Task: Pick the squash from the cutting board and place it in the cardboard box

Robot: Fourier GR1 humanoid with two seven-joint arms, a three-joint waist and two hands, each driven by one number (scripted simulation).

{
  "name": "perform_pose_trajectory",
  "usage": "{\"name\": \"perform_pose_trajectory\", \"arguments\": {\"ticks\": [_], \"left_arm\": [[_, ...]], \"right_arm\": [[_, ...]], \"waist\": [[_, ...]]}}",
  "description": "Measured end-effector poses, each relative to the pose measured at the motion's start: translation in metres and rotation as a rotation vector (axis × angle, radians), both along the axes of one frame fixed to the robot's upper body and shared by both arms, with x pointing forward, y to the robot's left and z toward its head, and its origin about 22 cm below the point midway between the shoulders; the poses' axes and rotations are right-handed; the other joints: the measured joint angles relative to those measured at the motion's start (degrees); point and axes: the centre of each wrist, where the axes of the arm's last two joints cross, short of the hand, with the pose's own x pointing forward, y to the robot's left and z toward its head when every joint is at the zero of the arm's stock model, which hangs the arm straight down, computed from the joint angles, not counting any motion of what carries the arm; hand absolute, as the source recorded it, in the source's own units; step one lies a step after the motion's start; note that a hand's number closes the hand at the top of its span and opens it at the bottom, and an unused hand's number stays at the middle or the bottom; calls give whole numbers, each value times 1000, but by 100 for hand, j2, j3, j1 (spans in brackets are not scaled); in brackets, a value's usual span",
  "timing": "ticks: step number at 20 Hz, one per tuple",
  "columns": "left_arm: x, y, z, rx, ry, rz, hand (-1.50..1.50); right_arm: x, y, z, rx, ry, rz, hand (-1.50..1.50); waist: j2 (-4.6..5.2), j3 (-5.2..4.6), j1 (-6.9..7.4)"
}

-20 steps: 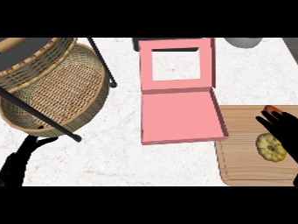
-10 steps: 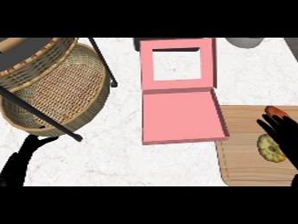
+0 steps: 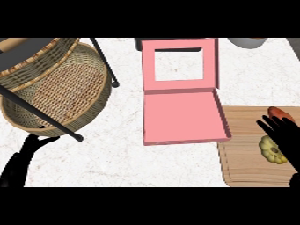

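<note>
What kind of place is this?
Most likely a kitchen counter: a white marbled countertop holds a wooden cutting board with a yellow squash on it, and a wicker basket sits at the left.

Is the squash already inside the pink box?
No, the squash lies on the cutting board, partly covered by the right hand, off to the right of the pink box.
</note>
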Motion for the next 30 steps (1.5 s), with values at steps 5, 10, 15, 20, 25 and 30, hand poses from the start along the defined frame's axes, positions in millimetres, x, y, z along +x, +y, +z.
{"name": "perform_pose_trajectory", "arguments": {"ticks": [5, 10, 15, 20, 25, 30], "left_arm": [[0, 1, 1, 0, 2, -9, 0], [0, 2, 0, -8, -2, -22, 0], [1, 3, 0, -7, 1, -25, 0], [0, 1, 0, -4, -3, -16, 0], [0, 1, -2, -3, -6, -17, 0], [-1, 3, -2, -8, -9, -22, 0]], "right_arm": [[2, -3, -8, 4, 1, -6, -150], [3, -3, -16, 3, 2, -9, -150], [7, -8, -25, -33, 18, -10, -150], [6, -10, -35, -14, 41, -14, 150], [16, -11, -32, -42, -72, 48, 150], [18, -10, -35, -55, -174, 100, 150]], "waist": [[4, -1, 9], [0, 3, 8], [3, 4, 17], [1, 0, 13], [-6, 8, 13], [-7, 9, 0]]}}
